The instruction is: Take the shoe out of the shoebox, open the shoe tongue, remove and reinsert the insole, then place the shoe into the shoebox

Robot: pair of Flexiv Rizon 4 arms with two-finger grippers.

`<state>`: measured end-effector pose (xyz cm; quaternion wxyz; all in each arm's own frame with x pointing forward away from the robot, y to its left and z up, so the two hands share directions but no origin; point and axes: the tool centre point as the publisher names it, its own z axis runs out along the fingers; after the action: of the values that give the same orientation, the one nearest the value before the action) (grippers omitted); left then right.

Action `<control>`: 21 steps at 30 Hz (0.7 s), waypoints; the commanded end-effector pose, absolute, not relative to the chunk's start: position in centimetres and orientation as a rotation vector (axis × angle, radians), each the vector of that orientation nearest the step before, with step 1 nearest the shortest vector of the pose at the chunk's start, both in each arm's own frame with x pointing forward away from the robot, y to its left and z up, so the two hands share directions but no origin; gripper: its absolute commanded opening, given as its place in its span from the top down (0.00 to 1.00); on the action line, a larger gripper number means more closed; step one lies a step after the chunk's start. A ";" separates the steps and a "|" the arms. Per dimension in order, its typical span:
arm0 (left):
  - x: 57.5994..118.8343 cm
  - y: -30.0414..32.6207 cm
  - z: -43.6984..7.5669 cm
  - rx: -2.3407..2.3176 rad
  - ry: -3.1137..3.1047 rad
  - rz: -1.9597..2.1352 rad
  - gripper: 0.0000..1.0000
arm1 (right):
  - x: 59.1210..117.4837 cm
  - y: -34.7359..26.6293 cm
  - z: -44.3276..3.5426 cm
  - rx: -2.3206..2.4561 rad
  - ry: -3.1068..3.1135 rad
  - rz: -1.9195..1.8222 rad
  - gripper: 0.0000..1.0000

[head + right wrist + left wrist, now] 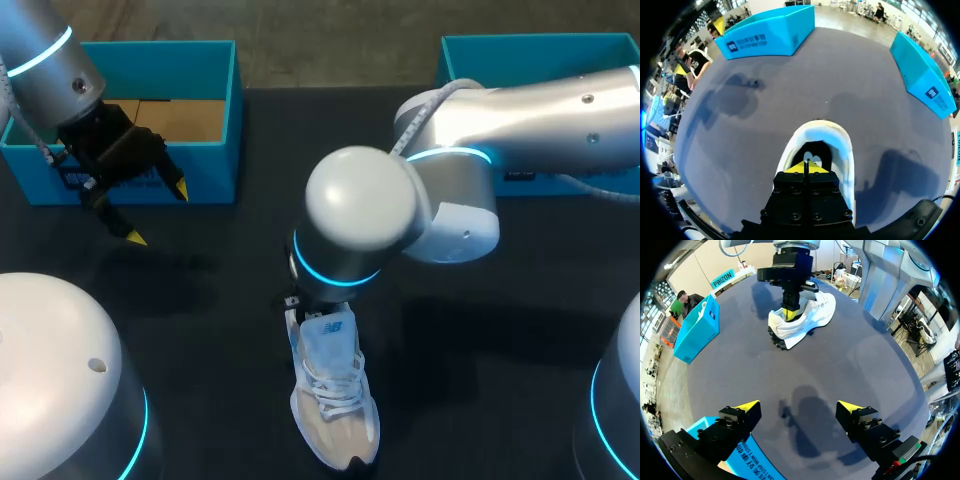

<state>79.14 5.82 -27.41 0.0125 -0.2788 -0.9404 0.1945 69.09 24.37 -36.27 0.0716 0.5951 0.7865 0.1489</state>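
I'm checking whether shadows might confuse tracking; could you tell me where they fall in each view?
Head view: the right arm shadows the table right of the shoe. Left wrist view: a shadow lies between the left gripper's open fingers. Right wrist view: the shoe's opening is dark ahead of the right gripper.

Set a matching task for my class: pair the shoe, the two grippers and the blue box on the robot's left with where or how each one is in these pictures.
Things:
1. shoe
2. left gripper
3. right gripper
4. blue box

Places or states:
A. open-topped, at the table's far edge
B. yellow tips together at the shoe's opening
C. on the table, outside the box
D. fingers wide apart, holding nothing

Pairs: 1-C, 2-D, 3-B, 4-A
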 end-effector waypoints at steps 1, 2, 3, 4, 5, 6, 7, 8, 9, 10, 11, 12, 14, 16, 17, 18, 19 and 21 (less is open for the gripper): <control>79.0 5.8 -27.4 -0.870 -2.934 0.602 0.00 | 70.1 24.2 -37.9 1.816 2.428 0.445 1.00; 79.0 5.8 -27.4 -0.870 -2.934 0.602 0.00 | 70.2 24.3 -38.2 1.821 2.433 0.432 1.00; 79.0 5.8 -27.4 -0.870 -2.934 0.602 0.00 | 70.2 24.4 -38.5 1.827 2.440 0.425 1.00; 79.0 5.8 -27.4 -0.870 -2.934 0.602 0.00 | 70.2 24.4 -38.8 1.832 2.450 0.435 1.00; 79.0 5.8 -27.4 -0.870 -2.934 0.602 0.00 | 70.1 24.5 -39.1 1.838 2.454 0.430 1.00; 79.0 5.8 -27.4 -0.870 -2.934 0.602 0.00 | 70.0 24.6 -39.3 1.841 2.458 0.431 1.00; 79.0 5.8 -27.4 -0.870 -2.934 0.602 0.00 | 69.9 24.7 -39.4 1.843 2.461 0.433 1.00; 79.0 5.8 -27.4 -0.870 -2.934 0.602 0.00 | 69.8 24.8 -39.5 1.848 2.461 0.428 1.00; 79.0 5.8 -27.4 -0.870 -2.934 0.602 0.00 | 69.7 24.9 -39.6 1.850 2.462 0.427 1.00; 79.0 5.8 -27.4 -0.870 -2.934 0.602 0.00 | 69.6 24.9 -39.7 1.853 2.464 0.432 1.00; 79.0 5.8 -27.4 -0.870 -2.934 0.602 0.00 | 69.5 25.0 -39.9 1.854 2.464 0.432 1.00; 79.0 5.8 -27.4 -0.870 -2.934 0.602 0.00 | 69.5 25.0 -40.1 1.855 2.463 0.429 1.00; 79.0 5.8 -27.4 -0.870 -2.934 0.602 0.00 | 69.3 25.2 -40.4 1.832 2.465 0.405 1.00; 79.0 5.8 -27.4 -0.870 -2.934 0.602 0.00 | 69.2 25.3 -40.8 1.820 2.470 0.415 1.00; 79.0 5.8 -27.4 -0.870 -2.934 0.602 0.00 | 69.1 25.2 -40.8 1.819 2.464 0.400 1.00; 79.0 5.8 -27.4 -0.870 -2.934 0.602 0.00 | 69.0 25.1 -40.8 1.818 2.455 0.386 1.00; 79.0 5.8 -27.4 -0.870 -2.934 0.602 0.00 | 69.0 25.0 -40.8 1.819 2.454 0.387 1.00; 79.0 5.8 -27.4 -0.870 -2.934 0.602 0.00 | 69.0 24.7 -40.6 1.829 2.431 0.346 1.00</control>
<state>79.15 5.81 -27.41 0.0125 -0.2789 -0.9403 0.1945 69.31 24.43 -40.43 0.0283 0.5927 0.7955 0.1224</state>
